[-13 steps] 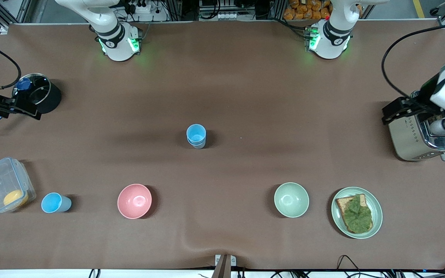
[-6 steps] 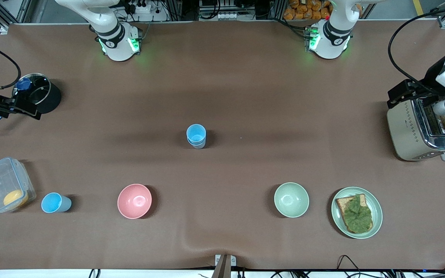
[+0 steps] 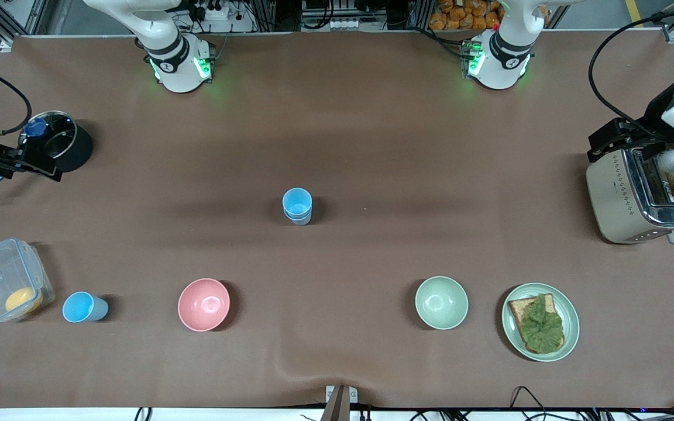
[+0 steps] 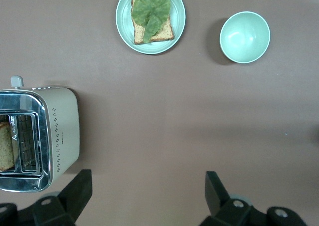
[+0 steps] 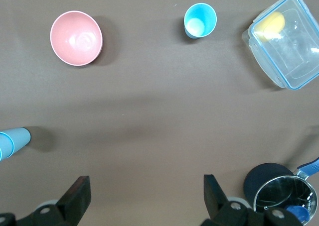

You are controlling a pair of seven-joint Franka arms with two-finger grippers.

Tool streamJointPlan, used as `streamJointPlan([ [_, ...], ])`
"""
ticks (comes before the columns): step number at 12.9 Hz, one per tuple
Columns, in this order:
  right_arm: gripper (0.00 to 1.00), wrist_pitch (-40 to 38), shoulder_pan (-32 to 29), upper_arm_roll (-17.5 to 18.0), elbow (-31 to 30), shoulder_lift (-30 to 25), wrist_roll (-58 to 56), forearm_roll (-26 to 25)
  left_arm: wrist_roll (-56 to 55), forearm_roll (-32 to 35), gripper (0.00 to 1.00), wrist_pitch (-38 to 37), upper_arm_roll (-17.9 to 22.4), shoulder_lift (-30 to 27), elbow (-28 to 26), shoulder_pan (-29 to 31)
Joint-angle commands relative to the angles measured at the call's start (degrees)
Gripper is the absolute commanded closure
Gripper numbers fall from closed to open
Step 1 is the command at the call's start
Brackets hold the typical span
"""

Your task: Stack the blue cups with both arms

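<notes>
Two blue cups [image 3: 297,206] stand nested at the table's middle, a sky-blue one inside a paler grey-blue one; they show at the edge of the right wrist view [image 5: 12,141]. Another blue cup [image 3: 84,307] stands alone beside the clear box, also in the right wrist view [image 5: 200,20]. My right gripper [image 3: 27,164] hangs open and empty beside the black pot at the right arm's end [image 5: 145,196]. My left gripper [image 3: 612,143] hangs open and empty over the toaster's edge at the left arm's end [image 4: 146,196].
A pink bowl [image 3: 203,304], a green bowl [image 3: 441,302] and a plate [image 3: 512,333] with toast and lettuce stand near the front camera. A clear box [image 3: 6,280] holds something yellow. A black pot [image 3: 71,146] and a toaster [image 3: 623,199] stand at the table's ends.
The left arm has drawn back from over the toaster, uncovering its slots. The right arm and all the cups have not moved.
</notes>
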Motion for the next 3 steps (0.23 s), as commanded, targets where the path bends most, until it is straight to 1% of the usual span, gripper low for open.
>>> streamJointPlan([
  [1, 0.00, -0.7, -1.3, 1.0, 0.5, 0.1, -0.2, -0.6, 0.9, 0.5, 0.00, -0.1, -0.1, -1.1, 0.5, 1.6],
  [3, 0.00, -0.8, -1.3, 1.0, 0.5, 0.1, -0.2, -0.6, 0.8, 0.0, 0.00, -0.9, -0.2, -1.1, 0.6, 2.2],
])
